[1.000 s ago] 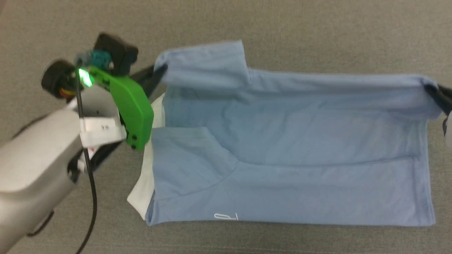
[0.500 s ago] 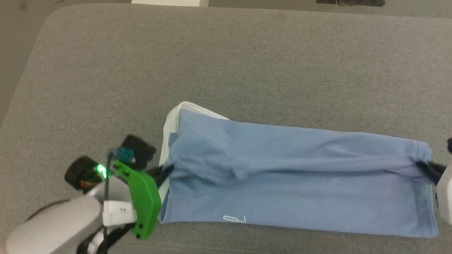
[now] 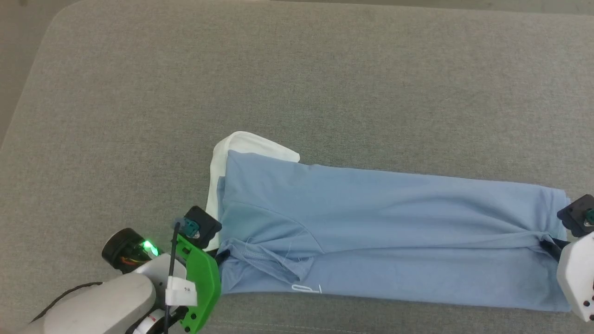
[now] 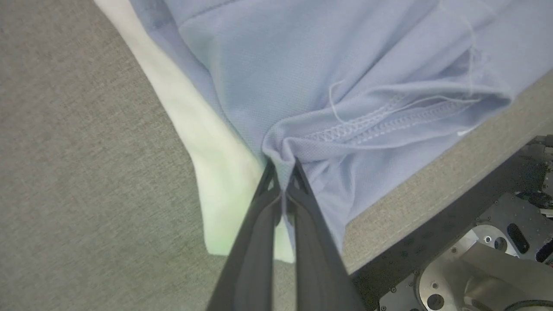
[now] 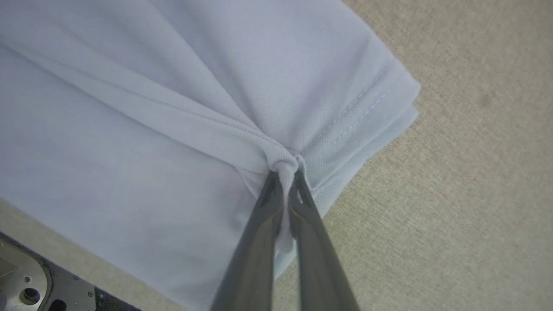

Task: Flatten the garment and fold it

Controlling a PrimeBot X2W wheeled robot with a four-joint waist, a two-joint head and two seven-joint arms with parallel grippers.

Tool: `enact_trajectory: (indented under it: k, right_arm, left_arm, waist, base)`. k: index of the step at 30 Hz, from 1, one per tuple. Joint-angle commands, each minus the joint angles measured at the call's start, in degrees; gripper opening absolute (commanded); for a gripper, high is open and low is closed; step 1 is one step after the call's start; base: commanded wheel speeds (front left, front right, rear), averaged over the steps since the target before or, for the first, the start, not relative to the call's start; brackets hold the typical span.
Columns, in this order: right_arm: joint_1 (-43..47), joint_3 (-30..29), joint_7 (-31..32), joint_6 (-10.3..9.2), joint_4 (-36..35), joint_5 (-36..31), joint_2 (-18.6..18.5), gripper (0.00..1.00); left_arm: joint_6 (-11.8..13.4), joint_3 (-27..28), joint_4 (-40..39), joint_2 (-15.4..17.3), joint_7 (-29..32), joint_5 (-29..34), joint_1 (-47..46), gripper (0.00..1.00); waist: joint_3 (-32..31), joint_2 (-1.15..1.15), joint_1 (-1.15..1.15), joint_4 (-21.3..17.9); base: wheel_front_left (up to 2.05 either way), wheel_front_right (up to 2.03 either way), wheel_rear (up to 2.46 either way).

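Shirt (image 3: 394, 241) folded into long band near front edge of grey pad (image 3: 278, 83), long axis left–right. Left gripper (image 4: 283, 167) pinches collar-end corner; right gripper (image 5: 285, 171) pinches hem-end corner. Each arm at own end; next fold judged to run along this axis.

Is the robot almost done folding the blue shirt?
Partly. Done: the shirt lies as a long folded strip on the grey surface. In hand: the left pincer and right pincer each pinch an end. Left: probably let go, smooth the bunched sleeve, fold it shorter.
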Motion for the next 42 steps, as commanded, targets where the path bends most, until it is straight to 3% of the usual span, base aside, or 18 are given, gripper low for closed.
enact_trajectory:
  k: [1, 2, 3, 5, 6, 11, 17, 27, 31, 35, 42]
  right_arm:
    - [1.4, 0.7, 0.9, -0.08, 0.5, -0.5, 0.3, 0.39]
    - [1.4, 0.8, 1.3, -0.08, 0.7, -0.3, 0.6, 1.0]
    - [1.4, 0.8, 1.8, -0.08, 0.7, 0.0, 0.9, 1.0]
    - [1.1, 0.5, 2.1, -0.08, 0.2, 0.8, 1.4, 1.0]
    - [0.9, 0.2, 2.1, -0.08, -0.1, 1.3, 1.5, 1.0]
    - [0.1, -2.2, 2.5, -0.08, -2.3, 4.7, 1.8, 1.0]
    - [1.0, -8.7, 3.9, -0.08, -5.5, 8.7, 4.3, 1.0]
    - [6.5, -23.8, 4.7, -0.08, -6.0, 4.8, 15.2, 1.0]
    - [8.6, -31.0, 4.9, -0.08, -3.8, 1.2, 21.9, 1.0]
    - [9.8, -38.7, 6.5, -0.08, -1.0, -4.3, 29.6, 1.0]
    - [10.2, -47.5, 8.0, -0.08, 0.9, -10.7, 39.0, 1.0]
  left_arm:
    - [-0.4, -0.1, 1.1, -0.5, -0.3, 0.4, 0.8, 0.0]
    - [-0.6, -0.1, 1.7, -0.8, -0.4, 0.4, 0.9, 0.0]
    - [-0.8, -0.2, 2.4, -1.1, -0.6, 0.3, 1.0, 0.0]
    - [-0.7, 0.0, 3.4, -1.6, -1.4, 0.2, 1.2, 0.48]
    - [-0.5, 0.2, 3.8, -1.9, -1.9, 0.1, 1.4, 1.0]
    - [0.6, 2.5, 4.6, -2.9, -6.2, -0.7, 1.7, 1.0]
    - [4.7, 7.6, 4.0, -3.6, -13.1, -2.3, 2.5, 1.0]
    - [18.3, 18.5, 4.0, -4.9, -30.0, -3.0, 9.5, 1.0]
    - [22.0, 22.4, 3.0, -5.7, -31.6, 1.1, 12.2, 1.0]
    - [25.0, 27.5, -0.3, -7.0, -31.7, 10.0, 16.3, 1.0]
    - [25.1, 31.8, -3.3, -8.6, -31.8, 21.4, 24.0, 1.0]
  waist:
    - [-0.2, 0.0, 0.0, -0.1]
    - [-0.5, 0.0, 0.0, -0.2]
    - [-0.9, 0.0, 0.0, -0.3]
    - [-1.8, 0.0, 0.0, -0.5]
    - [-2.4, 0.0, 0.0, -0.6]
    - [-5.3, 0.0, 0.0, -0.9]
    - [-8.0, 0.0, 0.0, -0.7]
    - [-9.0, 0.0, 0.0, 0.2]
    - [-9.1, 0.0, 0.0, 0.7]
    - [-8.9, 0.0, 0.0, 1.1]
    - [-7.7, 0.0, 0.0, 1.8]
  base:
    - [0.0, 0.0, 0.0]
    - [0.0, 0.0, 0.0]
    - [0.0, 0.0, 0.0]
    - [0.0, 0.0, 0.0]
    - [0.0, 0.0, 0.0]
    - [0.0, 0.0, 0.0]
    - [0.0, 0.0, 0.0]
    - [0.0, 0.0, 0.0]
    - [0.0, 0.0, 0.0]
    - [0.0, 0.0, 0.0]
    - [0.0, 0.0, 0.0]
